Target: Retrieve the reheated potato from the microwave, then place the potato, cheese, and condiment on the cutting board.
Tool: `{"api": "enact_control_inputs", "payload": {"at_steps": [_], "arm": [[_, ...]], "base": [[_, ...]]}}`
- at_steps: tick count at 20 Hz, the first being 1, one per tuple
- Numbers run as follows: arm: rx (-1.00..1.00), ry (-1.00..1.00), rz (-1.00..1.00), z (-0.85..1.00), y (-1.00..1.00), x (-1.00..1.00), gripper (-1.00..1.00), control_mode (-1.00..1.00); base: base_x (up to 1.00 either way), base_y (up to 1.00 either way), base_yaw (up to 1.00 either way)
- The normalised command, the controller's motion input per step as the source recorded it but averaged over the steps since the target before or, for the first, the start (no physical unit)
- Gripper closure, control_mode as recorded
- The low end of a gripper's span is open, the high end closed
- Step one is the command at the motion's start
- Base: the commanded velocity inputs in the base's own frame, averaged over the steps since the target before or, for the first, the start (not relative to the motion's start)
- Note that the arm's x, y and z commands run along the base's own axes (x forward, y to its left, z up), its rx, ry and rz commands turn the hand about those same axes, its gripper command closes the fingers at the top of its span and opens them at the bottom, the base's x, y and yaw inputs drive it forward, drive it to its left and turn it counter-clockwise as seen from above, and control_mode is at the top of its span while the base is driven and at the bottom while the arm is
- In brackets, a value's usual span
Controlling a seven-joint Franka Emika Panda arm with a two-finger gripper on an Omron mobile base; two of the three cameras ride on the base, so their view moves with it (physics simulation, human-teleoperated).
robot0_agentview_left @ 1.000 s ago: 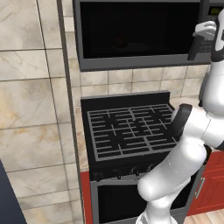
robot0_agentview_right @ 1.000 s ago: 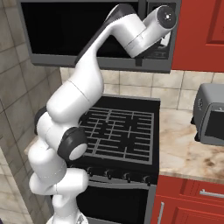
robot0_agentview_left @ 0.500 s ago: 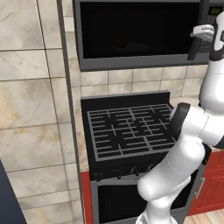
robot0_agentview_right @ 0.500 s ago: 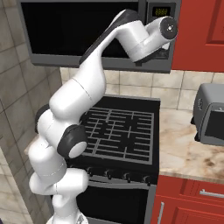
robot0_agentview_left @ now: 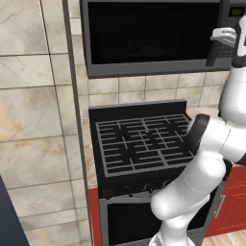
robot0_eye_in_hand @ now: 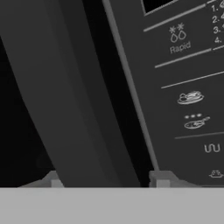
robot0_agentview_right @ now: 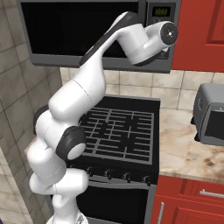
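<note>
Hand view puts your gripper (robot0_eye_in_hand: 107, 177) right at the microwave (robot0_agentview_left: 149, 38) handle (robot0_eye_in_hand: 74, 96), one fingertip (robot0_eye_in_hand: 51, 178) either side of the bar; can't tell if they've clamped yet. Door's closed. Potato (robot0_agentview_left: 132, 46) shows faintly behind the glass, left of the handle.
</note>
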Motion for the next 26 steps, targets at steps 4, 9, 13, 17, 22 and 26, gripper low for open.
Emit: {"api": "enact_control_inputs", "payload": {"at_steps": [4,9,13,17,22,26], "arm": [[0.05,-0.01,0.0,-0.02,0.28,0.03,1.0,-1.0],[0.01,-0.15,0.0,-0.04,0.31,-0.31,1.0,-1.0],[0.01,-0.15,0.0,-0.01,0.3,-0.62,1.0,-1.0],[0.0,-0.2,0.0,-0.09,0.36,-0.8,1.0,-1.0],[0.01,-0.14,-0.02,-0.05,0.41,-0.74,1.0,-1.0],[0.1,0.0,-0.08,0.1,0.29,-0.65,1.0,-1.0]], "base": [[0.0,0.0,0.0],[0.0,0.0,0.0],[0.0,0.0,0.0],[0.0,0.0,0.0],[0.0,0.0,0.0],[0.0,0.0,0.0]]}}
